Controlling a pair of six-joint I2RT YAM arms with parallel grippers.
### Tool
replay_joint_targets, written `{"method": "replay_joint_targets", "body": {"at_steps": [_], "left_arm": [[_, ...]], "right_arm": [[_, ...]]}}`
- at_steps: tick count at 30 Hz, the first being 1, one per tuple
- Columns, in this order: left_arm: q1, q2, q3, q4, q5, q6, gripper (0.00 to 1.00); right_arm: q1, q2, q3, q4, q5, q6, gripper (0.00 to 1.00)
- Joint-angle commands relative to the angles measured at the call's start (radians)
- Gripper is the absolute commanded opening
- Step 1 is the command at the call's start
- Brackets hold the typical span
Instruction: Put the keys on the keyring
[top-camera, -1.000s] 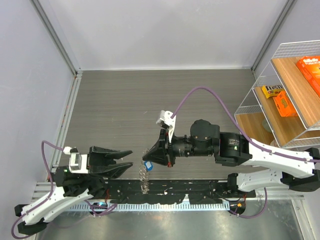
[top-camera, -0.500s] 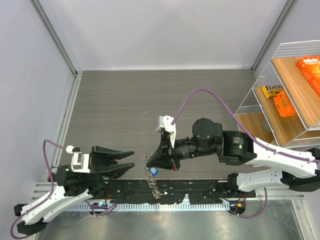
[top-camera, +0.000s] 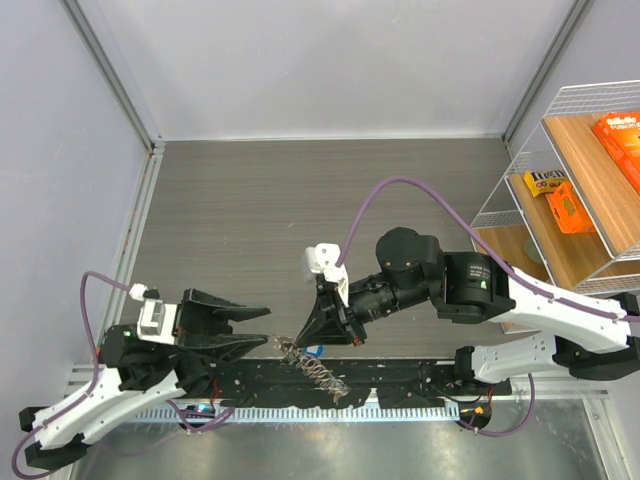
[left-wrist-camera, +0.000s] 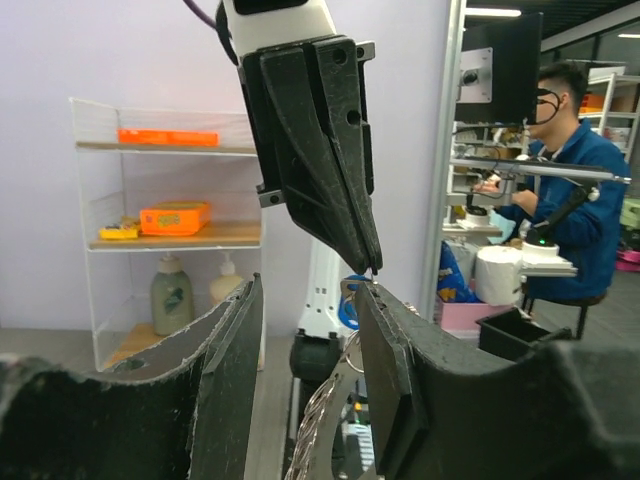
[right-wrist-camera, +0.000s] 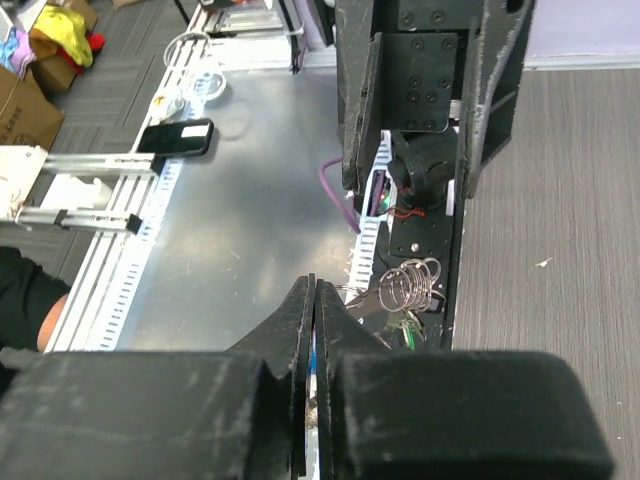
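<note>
Grey table (top-camera: 230, 220): right tool (top-camera: 299, 340) closed on keyring (top-camera: 312, 369), now nearer front edge, beside open left tool (top-camera: 266, 327).

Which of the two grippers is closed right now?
The right gripper: its black fingers are pinched together to a point, whereas the left gripper has fingers standing clearly apart.

Overhead view: bright, even, diffuse light; faint soft shadows under the arms at the bench (top-camera: 250, 200) front edge; left wrist view: ceiling strip lamp (left-wrist-camera: 498, 12) glaring at top; left pincer (left-wrist-camera: 310, 288) dark, soft-focused; right wrist view: dull sheen on metal sheet (right-wrist-camera: 230, 230); right pincer (right-wrist-camera: 312, 292) blurred close up.
</note>
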Motion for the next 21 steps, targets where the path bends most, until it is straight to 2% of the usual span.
{"method": "replay_joint_targets", "body": {"at_steps": [1, 7, 21], "left_arm": [[0.0, 0.059, 0.083, -0.092, 0.067, -0.061, 0.49], [0.0, 0.118, 0.1, -0.102, 0.151, -0.135, 0.49], [0.0, 0.154, 0.097, -0.131, 0.211, -0.209, 0.52]], "right_arm": [[0.005, 0.024, 0.106, -0.031, -0.084, -0.084, 0.06], [0.003, 0.067, 0.181, -0.1, -0.103, -0.142, 0.05], [0.003, 0.159, 0.3, -0.177, -0.068, -0.17, 0.05]]}}
